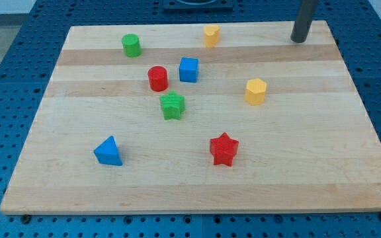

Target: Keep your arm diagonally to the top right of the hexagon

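My tip (299,39), a bare rod with no hand, stands well up-right of the yellow hexagon (256,91); drifting down-left could nudge it.

rod: upright, dark | my tip (299,40): down on surface, view's top right

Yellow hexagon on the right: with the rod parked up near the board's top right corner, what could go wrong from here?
1. My tip sits close to the wooden board's top edge; drifting further could carry it off the board.
2. It is far up and right of the yellow hexagon block; closing in carelessly could nudge that block.
3. The other yellow block near the top edge could be mistaken for the hexagon.
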Controlling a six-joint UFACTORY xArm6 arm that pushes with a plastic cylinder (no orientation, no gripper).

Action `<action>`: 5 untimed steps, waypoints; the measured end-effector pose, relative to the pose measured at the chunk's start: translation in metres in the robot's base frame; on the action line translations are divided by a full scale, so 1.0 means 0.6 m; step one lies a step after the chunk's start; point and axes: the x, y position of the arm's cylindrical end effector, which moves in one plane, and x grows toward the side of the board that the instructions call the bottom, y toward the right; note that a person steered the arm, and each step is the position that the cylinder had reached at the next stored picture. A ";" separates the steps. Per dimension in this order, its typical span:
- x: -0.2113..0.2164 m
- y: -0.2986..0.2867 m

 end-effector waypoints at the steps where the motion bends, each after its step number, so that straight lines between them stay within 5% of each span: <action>1: -0.002 -0.002; 5: -0.087 0.032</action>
